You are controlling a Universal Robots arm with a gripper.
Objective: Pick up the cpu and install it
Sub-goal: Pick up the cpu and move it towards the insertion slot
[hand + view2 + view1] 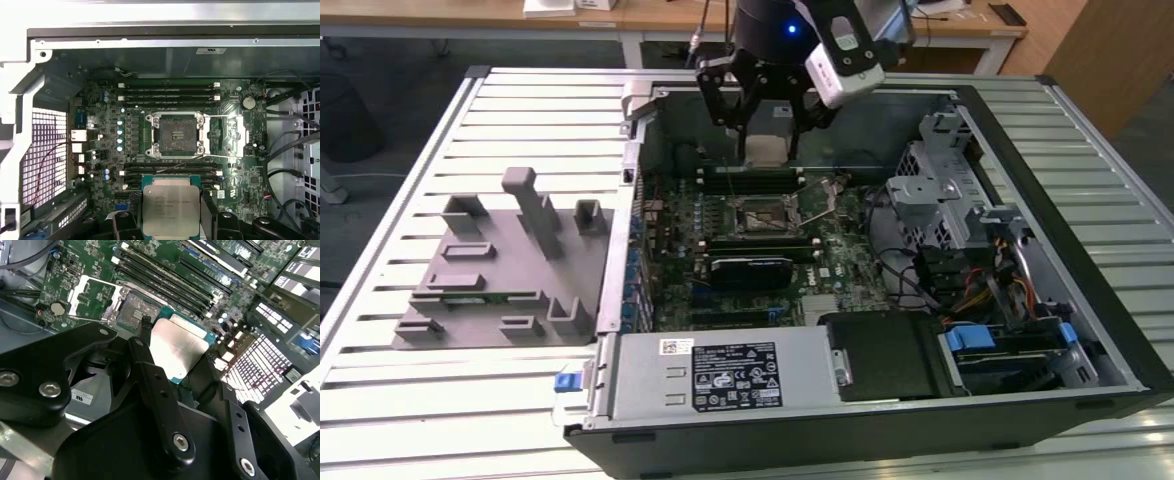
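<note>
The gripper (769, 128) hangs over the open computer case (1067, 330), and its two black fingers (123, 221) are closed only as far as the width of the cpu (767, 152), which they clamp by opposite edges. In both wrist views the chip sits flat between the fingertips with its silver top facing the cameras and a thin green rim showing around it (171, 210) (177, 347). It is carried in the air, touching nothing but the fingers. Below the gripper, down on the green motherboard (100, 135), lies the silver-framed socket (176, 134), its contact field bare and its metal hold-down plate (234, 136) swung open to one side. The socket is well apart from the held chip, with a bank of memory slots (170, 167) lying between them on the board. Farther from the gripper, at the case's near end in the exterior view, is the white-labelled power-supply box (720, 375). Outside the case, a grey moulded fixture (494, 265) rests on the slatted table (400, 400).
</note>
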